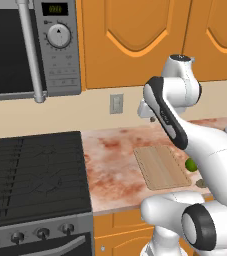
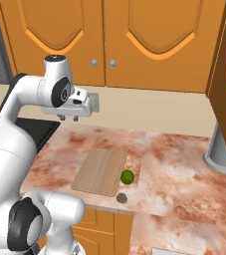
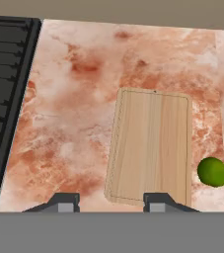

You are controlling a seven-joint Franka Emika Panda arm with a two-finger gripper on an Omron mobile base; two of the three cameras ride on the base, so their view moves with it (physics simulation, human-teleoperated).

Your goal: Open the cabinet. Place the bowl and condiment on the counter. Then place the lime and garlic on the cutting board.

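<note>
The pincer (image 2: 67, 118), jaws parted and empty, should descend squarely over the lime (image 2: 127, 177) beside the cutting board (image 2: 100, 171)

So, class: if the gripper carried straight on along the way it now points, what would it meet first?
Probably the cutting board, at its near-left edge, or the counter beside it; depth is unclear. The gripper hangs above them, pointing down, holding nothing.

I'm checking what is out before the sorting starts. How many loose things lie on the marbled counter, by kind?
Thin tan wooden cutting board: 1
Small bright green round lime: 1
Tiny grey-brown garlic lump: 1
Total: 3, all on the reddish-brown and cream marbled stone counter.
</note>
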